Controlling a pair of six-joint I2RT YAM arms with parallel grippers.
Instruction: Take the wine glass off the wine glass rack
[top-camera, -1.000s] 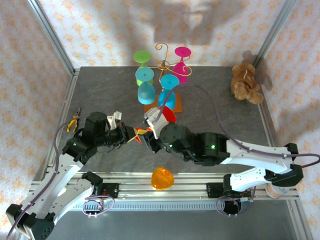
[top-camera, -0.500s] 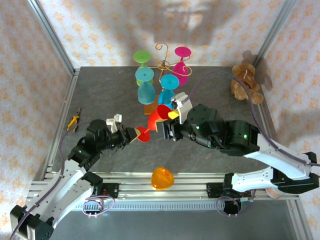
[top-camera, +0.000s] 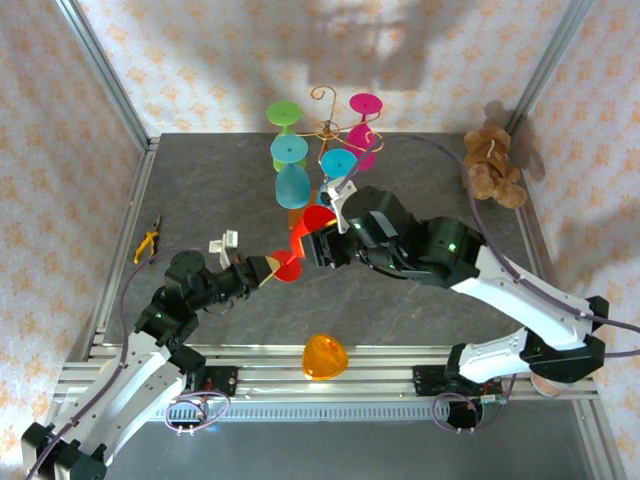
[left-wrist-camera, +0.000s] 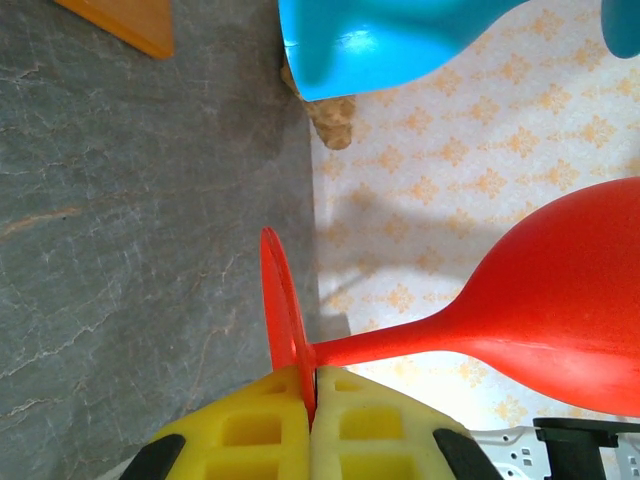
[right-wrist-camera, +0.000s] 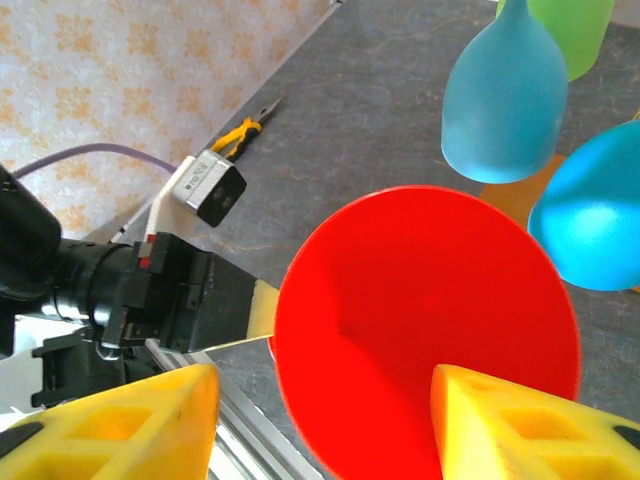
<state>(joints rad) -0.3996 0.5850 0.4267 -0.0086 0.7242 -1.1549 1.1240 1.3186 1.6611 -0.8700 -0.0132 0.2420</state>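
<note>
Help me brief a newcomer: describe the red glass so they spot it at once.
At the back of the grey table stands a gold wire rack hung with blue, green and pink glasses. In front of it, the left gripper pinches the foot of a tilted glass, the only red one.

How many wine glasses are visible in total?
6: green, teal, blue and pink hang on the rack; a red one is in the left tool; an orange one, seemingly, lies by the near rail. More may be hidden.

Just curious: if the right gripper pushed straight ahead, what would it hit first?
Probably the red wine glass: its open bowl faces the right gripper head-on, though the gap is hard to judge.
</note>
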